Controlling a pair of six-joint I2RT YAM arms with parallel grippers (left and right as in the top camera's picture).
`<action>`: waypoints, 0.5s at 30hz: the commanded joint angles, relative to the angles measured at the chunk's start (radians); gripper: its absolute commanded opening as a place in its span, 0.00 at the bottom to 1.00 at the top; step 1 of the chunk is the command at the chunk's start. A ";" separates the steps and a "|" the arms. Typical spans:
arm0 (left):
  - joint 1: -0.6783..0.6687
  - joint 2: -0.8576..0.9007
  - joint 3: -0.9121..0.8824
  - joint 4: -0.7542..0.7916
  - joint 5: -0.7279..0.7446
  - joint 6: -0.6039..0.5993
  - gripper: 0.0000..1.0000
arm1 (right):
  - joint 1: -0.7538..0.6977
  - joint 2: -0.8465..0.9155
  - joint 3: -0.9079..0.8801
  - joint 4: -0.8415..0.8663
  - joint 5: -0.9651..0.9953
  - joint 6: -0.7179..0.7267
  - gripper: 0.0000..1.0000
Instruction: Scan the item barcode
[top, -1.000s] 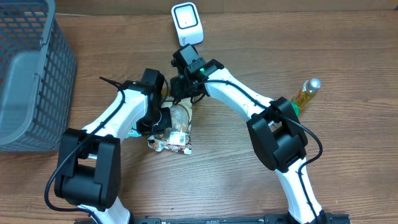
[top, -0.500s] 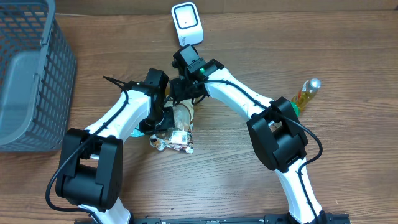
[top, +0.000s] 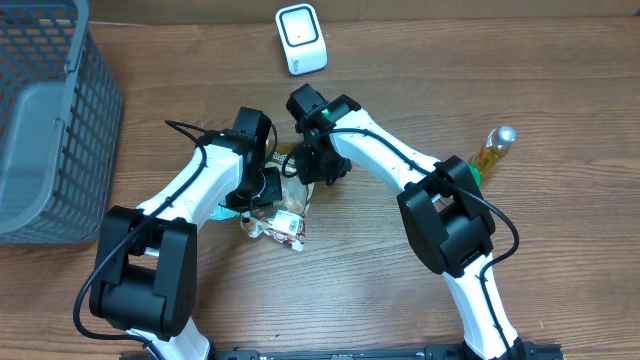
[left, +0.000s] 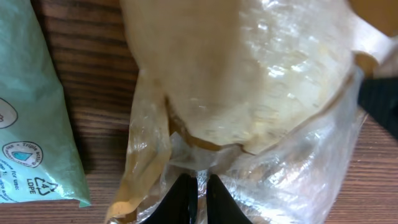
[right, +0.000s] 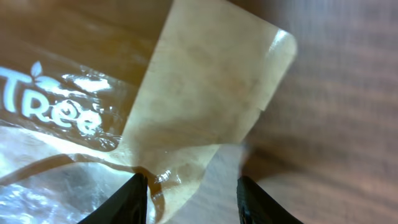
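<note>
The item is a clear plastic bag (top: 292, 192) with a pale tan lump inside, lying on the wooden table between my two arms. A white printed label (top: 288, 226) shows at its near end. My left gripper (left: 200, 194) is shut on a fold of the bag's (left: 249, 81) clear film. My right gripper (right: 193, 196) stands open over the bag's tan flap (right: 205, 106), beside white "Tree" lettering. The white scanner (top: 301, 38) stands at the table's far edge, apart from both grippers.
A grey mesh basket (top: 50, 120) fills the left side. A small bottle of yellow liquid (top: 492, 148) lies at the right. A pale green packet (left: 34, 112) lies just left of the bag, its corner (top: 214, 212) showing under my left arm.
My right gripper has come away from the scanner, down toward the bag. My left gripper has barely moved, and the bag's label end has turned a little.
</note>
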 joint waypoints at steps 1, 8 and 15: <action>-0.009 0.011 -0.012 0.008 -0.010 -0.007 0.12 | 0.005 0.000 -0.005 -0.060 0.010 -0.001 0.44; -0.009 0.011 -0.012 0.007 -0.010 -0.007 0.19 | 0.005 0.000 -0.037 -0.072 0.010 0.026 0.51; -0.009 0.011 -0.012 0.007 -0.010 -0.007 0.19 | -0.005 -0.002 -0.060 0.024 0.028 0.044 0.42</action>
